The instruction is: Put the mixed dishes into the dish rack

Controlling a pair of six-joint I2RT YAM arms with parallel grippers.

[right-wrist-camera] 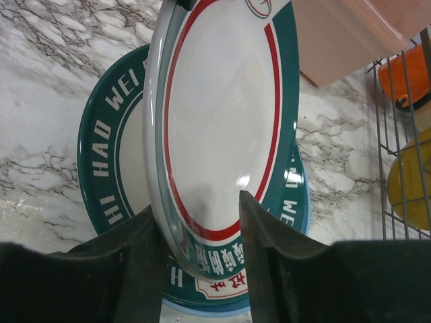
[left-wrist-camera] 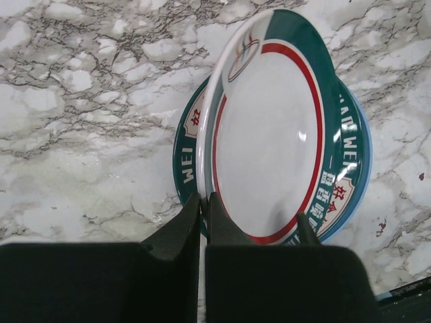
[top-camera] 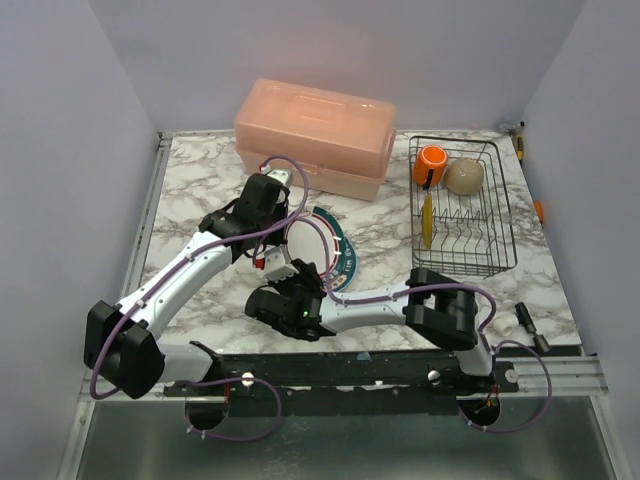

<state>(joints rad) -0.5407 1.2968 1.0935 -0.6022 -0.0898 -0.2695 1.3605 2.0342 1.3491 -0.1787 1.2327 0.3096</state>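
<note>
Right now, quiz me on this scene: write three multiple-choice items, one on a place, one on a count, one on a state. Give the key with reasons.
1. The orange mug is:
A) in the dish rack, at its far left corner
B) in its near right corner
C) outside it

2. The dishes in the rack number:
A) one
B) three
C) five

3. The upper plate is:
A) flat on the lower plate
B) tilted up off it
C) standing between the rack's prongs

Key:
1 A: the mug sits beside the cream bowl along the rack's far side.
2 B: only the mug, the bowl and the yellow plate are in it.
3 B: one edge is raised, with the jaws of the left gripper pinching its rim.
</note>
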